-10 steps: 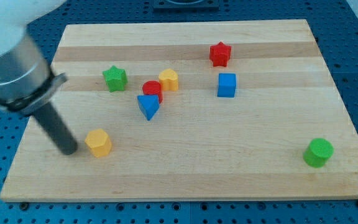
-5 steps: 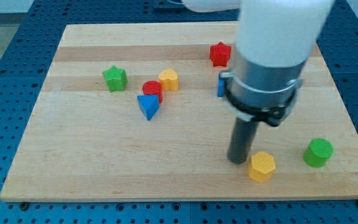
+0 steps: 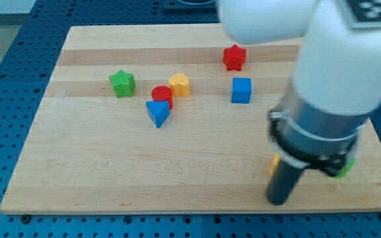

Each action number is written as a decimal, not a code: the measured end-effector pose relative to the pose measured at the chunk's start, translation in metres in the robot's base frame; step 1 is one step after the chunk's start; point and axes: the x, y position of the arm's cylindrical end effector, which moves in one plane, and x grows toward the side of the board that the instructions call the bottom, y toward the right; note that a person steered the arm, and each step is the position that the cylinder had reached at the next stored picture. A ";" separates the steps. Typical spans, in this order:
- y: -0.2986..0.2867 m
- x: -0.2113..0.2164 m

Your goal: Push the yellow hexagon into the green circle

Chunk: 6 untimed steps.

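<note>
My tip [image 3: 280, 199] rests on the wooden board [image 3: 78, 165] near its bottom edge, at the view's lower right. The arm's body hides most of the yellow hexagon [image 3: 274, 162]; only a thin yellow sliver shows just above the tip, at the rod's left side. The green circle [image 3: 346, 169] is also mostly hidden; a small green edge shows to the right of the rod, under the arm's collar. Whether the two blocks touch cannot be told.
A green star [image 3: 122, 83] lies at the upper left. A red circle [image 3: 162, 94], a yellow block [image 3: 180, 84] and a blue triangle [image 3: 157, 113] cluster near the middle. A red star [image 3: 234, 57] and a blue cube [image 3: 241, 90] lie at the upper middle.
The tip swept from the board's left to its lower right, pushing the yellow hexagon along towards the green circle. The arm now covers most of both blocks. The other blocks have not moved.
</note>
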 end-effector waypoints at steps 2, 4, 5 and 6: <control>-0.003 -0.044; 0.054 -0.037; 0.054 -0.037; 0.066 -0.037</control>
